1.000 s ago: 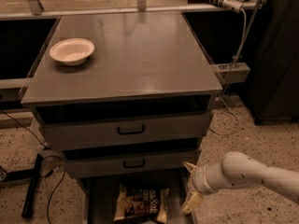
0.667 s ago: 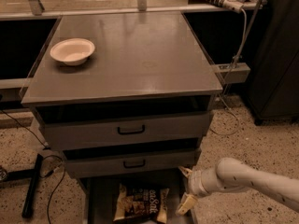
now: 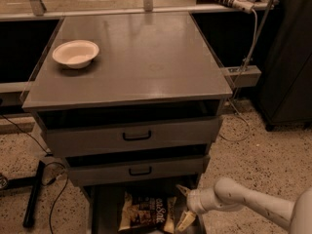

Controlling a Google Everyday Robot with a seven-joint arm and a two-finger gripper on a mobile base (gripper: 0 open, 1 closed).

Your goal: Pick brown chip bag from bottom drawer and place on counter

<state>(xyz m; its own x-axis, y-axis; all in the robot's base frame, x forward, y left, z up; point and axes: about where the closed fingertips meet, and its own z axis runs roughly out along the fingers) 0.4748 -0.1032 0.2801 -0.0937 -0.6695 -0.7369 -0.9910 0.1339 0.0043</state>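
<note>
The brown chip bag lies flat on the floor of the open bottom drawer, at the bottom of the camera view. My gripper is low at the drawer's right side, just right of the bag, with its two pale fingers spread open and nothing between them. The white arm reaches in from the lower right. The grey counter is the cabinet's top, above the two upper drawers.
A white bowl stands on the counter's back left. Two upper drawers with black handles are slightly pulled out above the bottom drawer. Cables and a black bar lie on the floor at left. A dark cabinet stands at right.
My gripper and arm have moved left and well down, closer to the chip bag's right edge. The bag has not moved.
</note>
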